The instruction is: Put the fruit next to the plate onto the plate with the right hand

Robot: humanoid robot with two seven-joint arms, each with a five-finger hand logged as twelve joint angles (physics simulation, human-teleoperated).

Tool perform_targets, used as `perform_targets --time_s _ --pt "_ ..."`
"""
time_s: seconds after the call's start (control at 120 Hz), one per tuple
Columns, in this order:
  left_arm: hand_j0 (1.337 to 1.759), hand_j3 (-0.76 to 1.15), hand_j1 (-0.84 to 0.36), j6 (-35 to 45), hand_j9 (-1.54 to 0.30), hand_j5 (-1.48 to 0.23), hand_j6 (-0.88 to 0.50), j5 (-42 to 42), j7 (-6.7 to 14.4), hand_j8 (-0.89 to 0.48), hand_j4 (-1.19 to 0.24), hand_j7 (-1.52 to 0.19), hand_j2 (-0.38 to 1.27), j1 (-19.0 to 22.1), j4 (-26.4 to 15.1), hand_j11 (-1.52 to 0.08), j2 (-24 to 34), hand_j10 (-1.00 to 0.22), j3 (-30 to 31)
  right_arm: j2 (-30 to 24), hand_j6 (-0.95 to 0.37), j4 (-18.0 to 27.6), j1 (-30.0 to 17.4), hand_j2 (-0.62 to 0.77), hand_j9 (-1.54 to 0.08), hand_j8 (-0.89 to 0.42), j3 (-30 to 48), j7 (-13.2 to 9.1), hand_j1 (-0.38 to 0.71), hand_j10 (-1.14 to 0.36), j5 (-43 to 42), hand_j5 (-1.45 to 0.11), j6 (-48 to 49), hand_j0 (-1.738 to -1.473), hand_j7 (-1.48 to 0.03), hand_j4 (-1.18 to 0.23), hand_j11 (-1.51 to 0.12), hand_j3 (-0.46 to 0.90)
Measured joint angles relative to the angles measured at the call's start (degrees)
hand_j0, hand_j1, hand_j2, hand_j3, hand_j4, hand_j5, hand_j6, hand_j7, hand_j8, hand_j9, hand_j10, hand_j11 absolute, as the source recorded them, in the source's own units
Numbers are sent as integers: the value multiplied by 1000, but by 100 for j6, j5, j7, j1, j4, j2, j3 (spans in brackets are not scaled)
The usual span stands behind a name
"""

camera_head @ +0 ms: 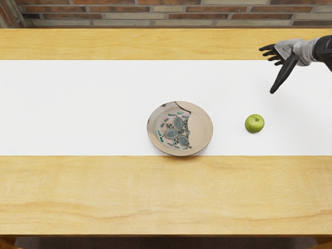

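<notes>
Brickwork point(155, 13) lines the back of the scene, and below it a wooden table point(78, 197) carries a broad white runner point(78, 104) from edge to edge. No left arm shows anywhere.

Near the middle of the runner sits the plate point(203, 124), a shallow glazed dish with a blue-green pattern and nothing on it. It lies flat, so it looks ready to receive the fruit.

To its right, apart from the rim and not touching it, rests 1 green apple point(254, 123), also on the runner. That position makes it the fruit the task means, and it is not yet on the plate.

Further right and toward the back, the right hand point(282, 57) hangs above the table at the runner's far edge. Its dark fingers point(280, 78) are spread and slack, grasping nothing. It is well apart from the apple, so I judge the reach has not begun. The next move calls for coming down over the apple and closing around it.
</notes>
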Motion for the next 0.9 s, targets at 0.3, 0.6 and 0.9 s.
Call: perform_targets --time_s 0.3,0.6,0.9 --pt "1658 0 349 0 0 0 0 0 0 0 0 0 0 0 0 0 0 0 0 161 -18 120 -1 -3 -21 -18 -124 -395 -330 -17 -57 -21 0 -1658 -21 -18 -21 0" --pt "1658 0 349 0 0 0 0 0 0 0 0 0 0 0 0 0 0 0 -1 -1997 -20 4005 486 -3 -23 -20 730 -1497 -328 -19 -110 -23 1 -1658 -23 -20 -23 0" --pt "1658 0 349 0 0 0 0 0 0 0 0 0 0 0 0 0 0 0 -1 -2197 -21 5261 666 -3 -22 -20 1093 -2886 -329 -19 -1205 -22 -72 -1658 -22 -20 -22 0"
